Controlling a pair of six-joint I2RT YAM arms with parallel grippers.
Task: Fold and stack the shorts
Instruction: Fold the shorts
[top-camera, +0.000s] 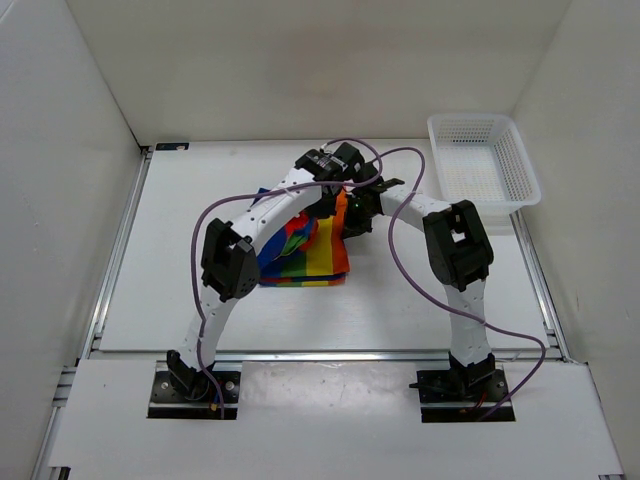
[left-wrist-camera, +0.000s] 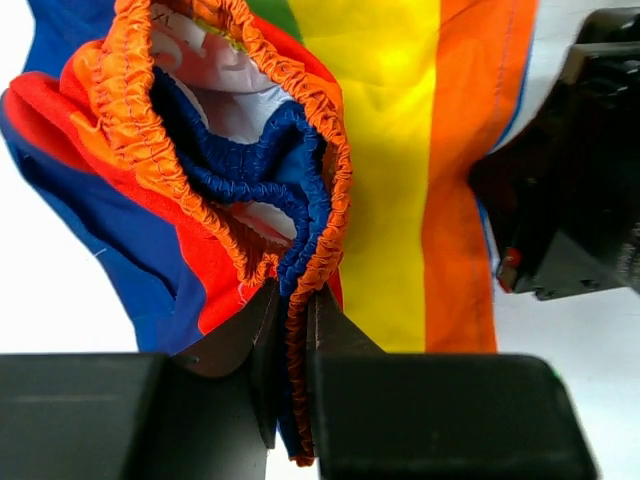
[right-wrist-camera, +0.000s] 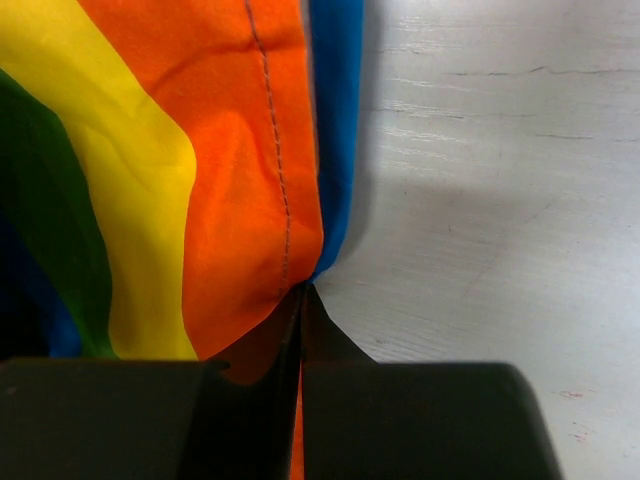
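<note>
Shorts lie nearward of both jaws, stripes running far-to-near on counter. Waistband is clamped in left jaws; right jaws pinch the orange edge.

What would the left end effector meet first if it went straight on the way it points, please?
The shorts: the left end effector pinches their waistband, and bunched cloth probably lies straight ahead.

Rainbow shorts are bunched up mid-table. Left arm and right arm both arch over their far edge, purple cables looping around. White mesh basket sits well off to the far right of them.
</note>
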